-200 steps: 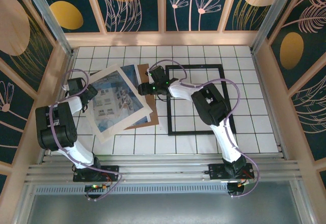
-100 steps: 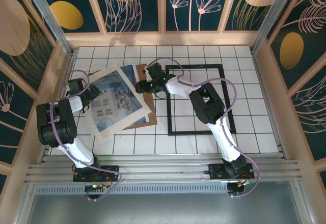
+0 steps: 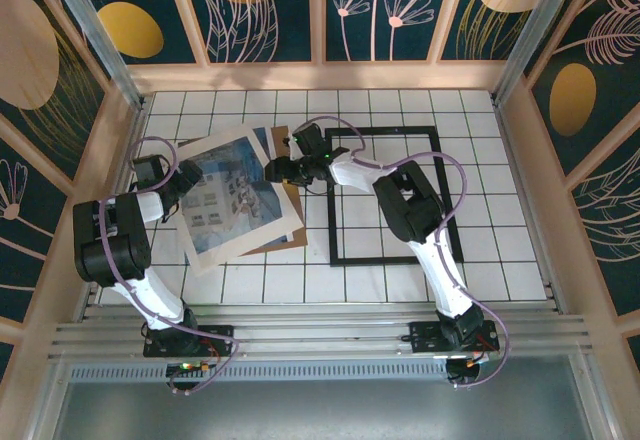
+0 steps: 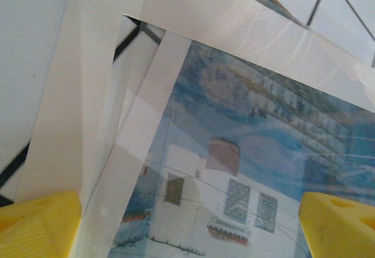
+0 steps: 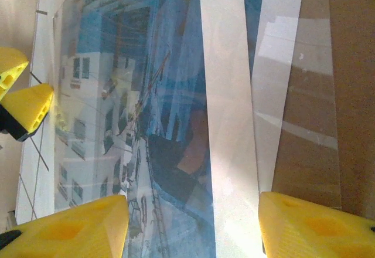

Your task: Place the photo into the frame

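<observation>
The large thin black rectangular picture frame [image 3: 395,259] lies flat on the white tiled worktop [image 3: 505,240], and nothing lies inside it except bare tiles. The rectangular paper photo in blue tones with whitish buildings [image 3: 222,195] is not in the frame. It lies to the left of the frame, outside its left bar, under a white cut-out mat border [image 3: 250,243] that is turned at an angle to the frame. A plain brown backing board [image 3: 292,237] lies under both of them, and its right edge is just beside the frame's left bar.

The right hand [image 3: 272,170] reaches out over the upper left corner of the frame and is above the edge of the pile that is nearer to the frame. In the right wrist view its two yellow fingers are apart. A white strip of the mat and a part of the photo are seen in the gap between them, and no pinch can be seen.

The left hand [image 3: 185,172] is at the far side of the pile from the frame, at the upper left edge of the mat. In the left wrist view its yellow fingers [image 4: 35,226] are spread wide, one at each side, with the photo and the mat beyond them. It holds nothing.
</observation>
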